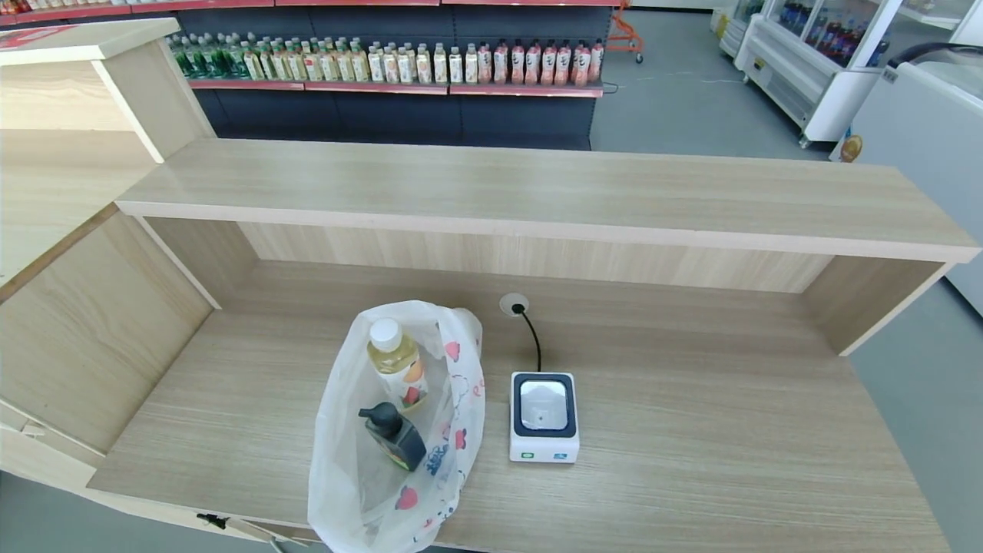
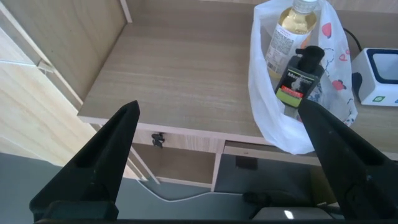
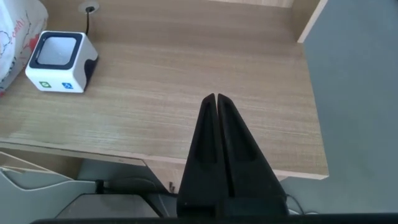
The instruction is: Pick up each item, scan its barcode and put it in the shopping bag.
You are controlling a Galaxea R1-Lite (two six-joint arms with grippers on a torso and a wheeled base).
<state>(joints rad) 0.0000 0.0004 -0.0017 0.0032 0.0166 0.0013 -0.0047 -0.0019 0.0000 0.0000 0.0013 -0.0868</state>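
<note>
Jaws: left gripper (image 2: 219,104) spread, right gripper (image 3: 215,98) clenched, both empty; shopping bag (image 1: 463,361), holding juice bottle (image 1: 396,370) and pump bottle (image 1: 399,439) lengthwise, lies nearer the left arm.

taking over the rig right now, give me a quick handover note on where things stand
Left tool: open, holding nothing, by the counter's front edge near the shopping bag.
Right tool: shut, holding nothing, over the front edge to the right of the scanner.
Things: the bag lies open on the counter, left of the scanner, with the juice bottle and dark pump bottle inside it.
Done: both items are bagged.
Left: probably nothing to scan; confirm before stopping.
</note>
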